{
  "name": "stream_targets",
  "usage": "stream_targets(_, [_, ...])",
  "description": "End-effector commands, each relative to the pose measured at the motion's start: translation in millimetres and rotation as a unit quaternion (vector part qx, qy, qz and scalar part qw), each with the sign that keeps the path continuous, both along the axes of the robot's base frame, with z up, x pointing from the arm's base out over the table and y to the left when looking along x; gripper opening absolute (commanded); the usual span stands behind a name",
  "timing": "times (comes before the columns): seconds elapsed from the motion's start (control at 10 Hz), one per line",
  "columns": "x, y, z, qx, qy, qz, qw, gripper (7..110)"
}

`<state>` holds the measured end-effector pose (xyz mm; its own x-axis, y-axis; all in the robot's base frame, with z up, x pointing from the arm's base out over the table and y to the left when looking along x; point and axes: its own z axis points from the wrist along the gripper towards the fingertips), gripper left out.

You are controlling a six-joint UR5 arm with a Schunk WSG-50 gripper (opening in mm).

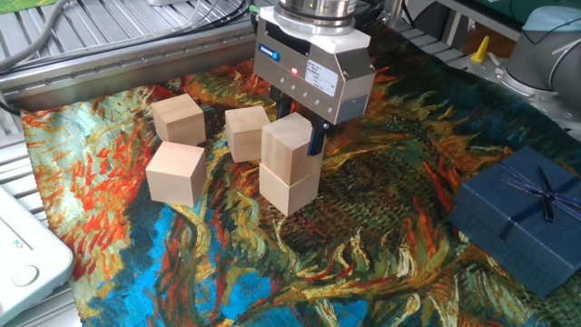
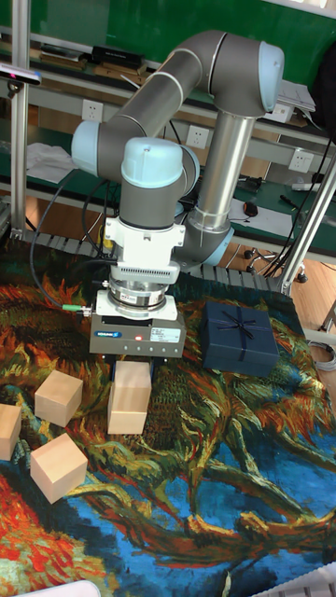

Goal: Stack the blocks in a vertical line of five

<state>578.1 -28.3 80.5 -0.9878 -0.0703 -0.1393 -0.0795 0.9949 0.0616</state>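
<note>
**Two blocks stacked, three loose on the cloth**

Nearest the fixed camera, a white device [image 1: 27,259] sits at the lower left corner, off the edge of the painted cloth [image 1: 300,272] that covers the table. On the cloth, the closest loose block [image 1: 176,173] lies to the left. Just right of it stands a stack of two: the lower block [image 1: 289,189] rests on the cloth and the top block [image 1: 290,145] sits on it, turned slightly so the edges do not quite line up. In the tall view the same stack [image 2: 129,397] reads as one pale column.

Behind the stack lies a third loose block [image 1: 246,133], near it but apart, partly hidden by the top block. Further left and back lies another loose block [image 1: 178,119], close to the nearest one without touching.

The gripper [image 1: 298,127] hangs straight down over the stack, its grey body with a red light right above the top block. A dark finger [image 1: 315,140] shows at the block's right-hand side; the other is partly hidden behind the block. Whether the fingers press the block or stand just clear of it cannot be told from either view.

To the right, well apart from the blocks, a dark blue gift box [image 1: 522,218] with a ribbon sits on the cloth. Behind everything, the arm [image 2: 219,121] bends up and over, in front of a bench.
</note>
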Motion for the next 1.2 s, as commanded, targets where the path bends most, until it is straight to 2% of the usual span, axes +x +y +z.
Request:
stream_targets(0.0, [1.4, 0.5, 1.3, 0.004, -0.002, -0.003, 1.0, 7])
stream_targets(1.1, [2.1, 3.0, 1.9, 0.009, 0.0, 0.0, 1.0, 7])
